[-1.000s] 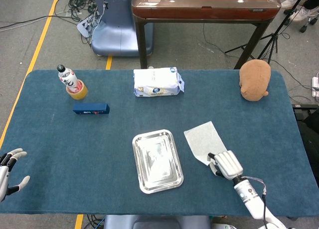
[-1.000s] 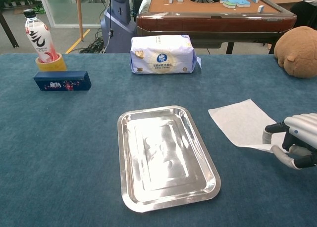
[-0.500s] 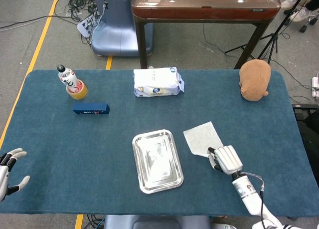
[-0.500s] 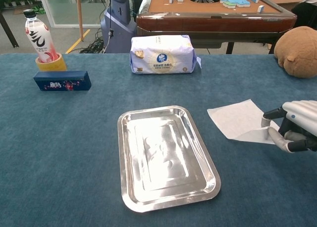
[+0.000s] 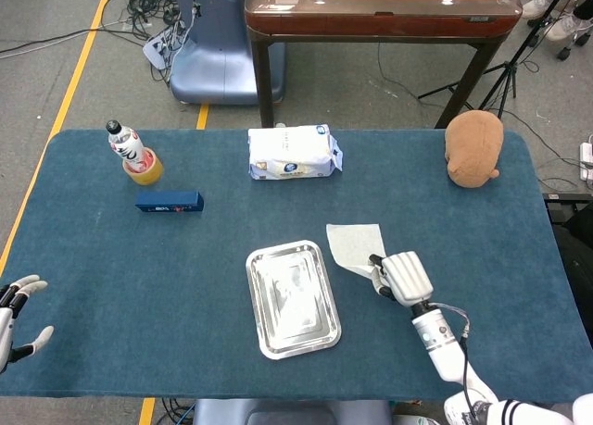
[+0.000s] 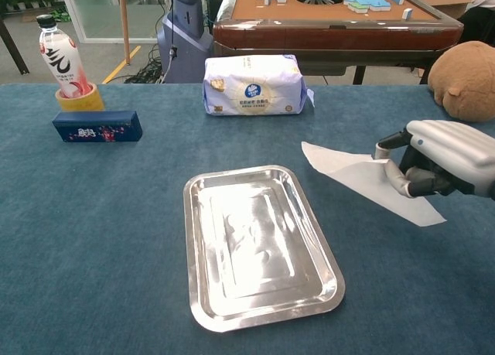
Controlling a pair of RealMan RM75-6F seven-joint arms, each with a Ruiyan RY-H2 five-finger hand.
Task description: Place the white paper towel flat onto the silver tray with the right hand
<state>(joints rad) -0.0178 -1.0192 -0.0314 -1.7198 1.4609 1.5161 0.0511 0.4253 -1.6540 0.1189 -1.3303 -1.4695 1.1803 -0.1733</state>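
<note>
We see our right hand (image 6: 433, 158) pinching the white paper towel (image 6: 363, 179), which hangs over the table at the hand's nine o'clock, just at three o'clock of the silver tray (image 6: 260, 244). Our left hand (image 5: 17, 316) lies spread, empty.

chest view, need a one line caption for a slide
Right hand holds the white paper towel lifted beside the empty silver tray.

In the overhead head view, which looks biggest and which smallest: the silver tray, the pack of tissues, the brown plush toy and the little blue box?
Largest to smallest as they look:
1. silver tray
2. pack of tissues
3. brown plush toy, close to the pack, so that order is unsure
4. blue box, clearly smallest
</note>
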